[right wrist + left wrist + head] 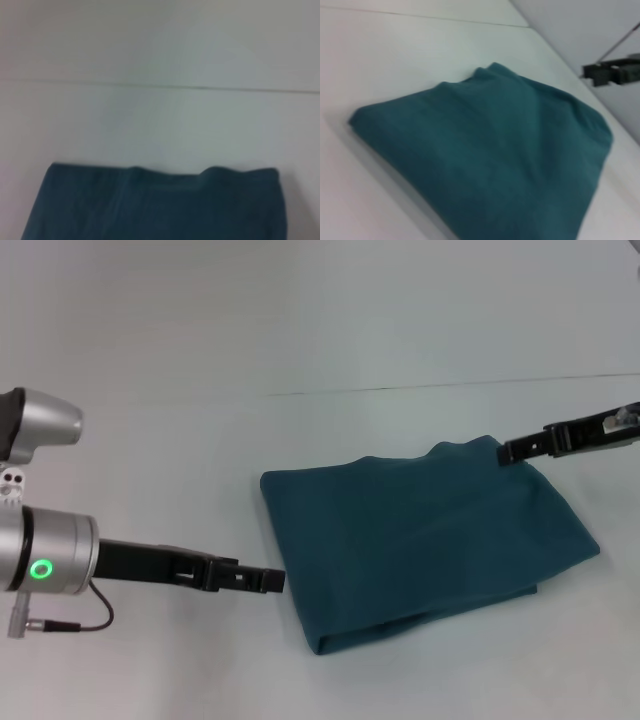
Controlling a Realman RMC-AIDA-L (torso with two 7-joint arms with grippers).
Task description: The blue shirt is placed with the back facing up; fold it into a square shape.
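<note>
A plain pale table (pixel 150 380) carries everything. The blue shirt (pixel 420 540) lies directly on it, folded into a rough rectangle.

On my head feed the left arm (pixel 45 560) is a brushed silver cylinder with a black band and a glowing green ring light. A thin black cable (pixel 85 618) loops beneath it from a small plug. Its left gripper (pixel 270 580) is a long matte black bar. The right gripper (pixel 512 450) is black too, with a pale silvery fitting further back.
</note>
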